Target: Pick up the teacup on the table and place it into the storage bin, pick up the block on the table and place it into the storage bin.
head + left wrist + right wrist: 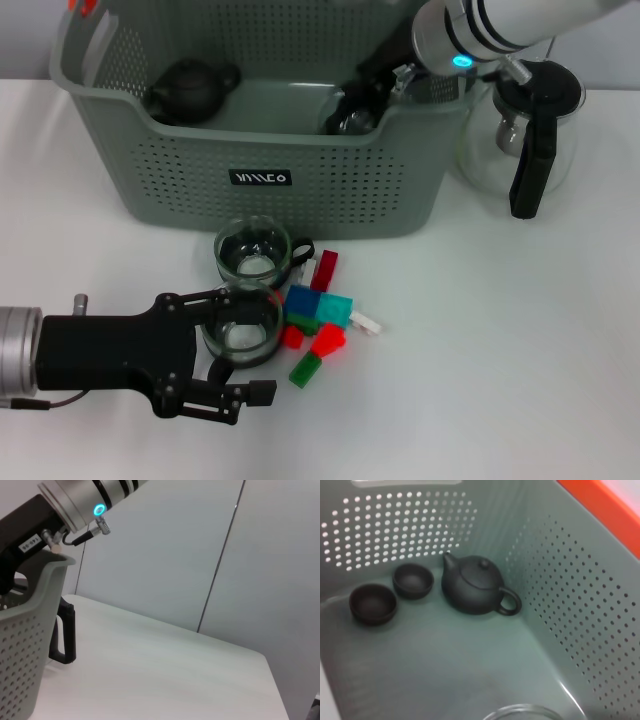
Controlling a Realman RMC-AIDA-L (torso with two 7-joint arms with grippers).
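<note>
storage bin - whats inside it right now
Inside the storage bin: a dark teapot, two small dark cups, and a glass rim at the right wrist view's edge. The right gripper reaches in, hiding part of the floor.

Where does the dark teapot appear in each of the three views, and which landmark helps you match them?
Head view: the dark teapot sits in the storage bin's far left corner.
Left wrist view: not in it; only the bin's outer wall shows.
Right wrist view: teapot mid-picture, beside two dark cups.
Shared landmark: the bin's perforated grey-green wall.
</note>
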